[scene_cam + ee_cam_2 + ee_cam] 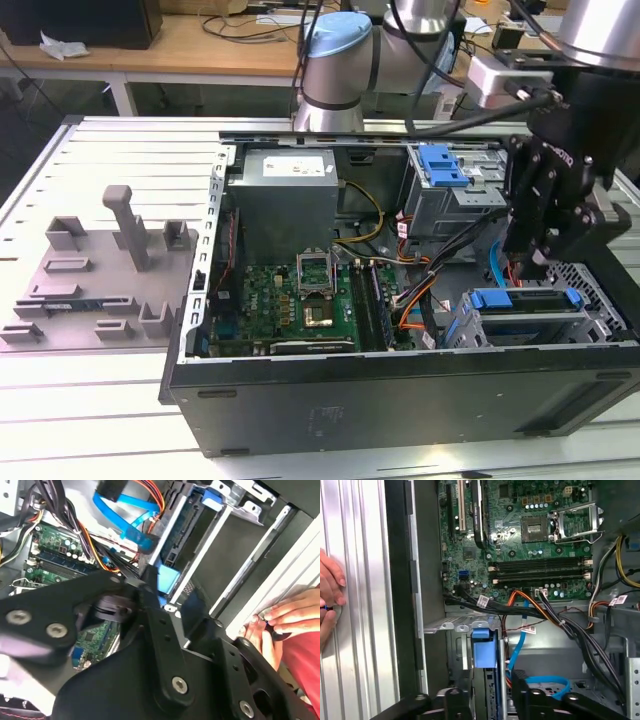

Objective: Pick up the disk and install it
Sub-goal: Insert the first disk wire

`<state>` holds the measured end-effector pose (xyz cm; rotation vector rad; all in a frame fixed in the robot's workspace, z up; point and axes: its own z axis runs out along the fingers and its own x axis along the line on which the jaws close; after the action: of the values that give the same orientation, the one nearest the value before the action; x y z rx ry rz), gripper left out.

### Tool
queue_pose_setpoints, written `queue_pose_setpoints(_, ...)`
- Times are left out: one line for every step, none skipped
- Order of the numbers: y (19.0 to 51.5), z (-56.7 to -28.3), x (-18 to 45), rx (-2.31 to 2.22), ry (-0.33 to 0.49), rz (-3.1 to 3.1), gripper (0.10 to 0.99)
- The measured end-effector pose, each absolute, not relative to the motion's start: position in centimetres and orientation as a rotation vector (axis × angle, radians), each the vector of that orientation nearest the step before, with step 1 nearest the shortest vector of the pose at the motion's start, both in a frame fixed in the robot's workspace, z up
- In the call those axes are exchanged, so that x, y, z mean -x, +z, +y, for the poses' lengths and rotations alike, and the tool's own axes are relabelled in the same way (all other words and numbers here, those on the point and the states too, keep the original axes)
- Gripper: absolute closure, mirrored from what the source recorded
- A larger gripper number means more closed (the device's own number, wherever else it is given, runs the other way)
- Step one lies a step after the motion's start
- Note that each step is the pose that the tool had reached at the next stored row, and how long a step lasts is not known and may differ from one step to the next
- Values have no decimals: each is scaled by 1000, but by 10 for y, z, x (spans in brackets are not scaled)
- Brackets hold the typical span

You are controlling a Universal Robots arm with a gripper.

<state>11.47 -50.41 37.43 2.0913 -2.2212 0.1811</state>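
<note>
Standing at the computer case (400,400), closest to me is its long dark side wall; just inside that wall, in the corner drive cage, sits the disk (525,300); it lies with its long axis running along that wall, a blue carrier tab at each end; looks to me like it's already down in the cage, though I can't tell if it's fully latched. The gripper (527,262) hangs right above the middle of the disk, pointing straight down into the case; in the first wrist view its fingers (535,700) stand apart either side of the disk's line with nothing clamped, so I'd call it open; the disk is directly below it, close but not touching as far as I can see. A blue data cable (522,640) loops just beside the cage; deeper in the case is the motherboard (300,300), then the grey power supply (290,200) at the far wall. Someone's hand (330,595) rests on the table just outside the case.
</note>
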Motion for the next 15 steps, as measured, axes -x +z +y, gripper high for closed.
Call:
queue_pose_setpoints(374, -501, -115, -2089, 185, -2219, 671)
queue_pose_setpoints(374, -498, -115, -2088, 189, -2217, 671)
queue_pose_setpoints(374, -493, -115, -2086, 193, -2215, 733)
queue_pose_setpoints(374, -488, -115, -2085, 195, -2214, 733)
queue_pose_setpoints(374, -479, -115, -2082, 201, -2211, 733)
queue_pose_setpoints(374, -473, -115, -2078, 209, -2206, 733)
queue_pose_setpoints(374, -468, -115, -2074, 218, -2202, 733)
queue_pose_setpoints(374, -464, -115, -2070, 226, -2198, 733)
queue_pose_setpoints(374, -459, -115, -2065, 236, -2192, 733)
queue_pose_setpoints(374, -450, -115, -2057, 253, -2183, 733)
queue_pose_setpoints(374, -444, -115, -2049, 267, -2175, 733)
queue_pose_setpoints(374, -439, -115, -2042, 283, -2166, 733)
queue_pose_setpoints(374, -435, -115, -2027, 312, -2149, 733)
queue_pose_setpoints(374, -431, -115, -2007, 347, -2128, 733)
queue_pose_setpoints(374, -429, -115, -1996, 367, -2116, 733)
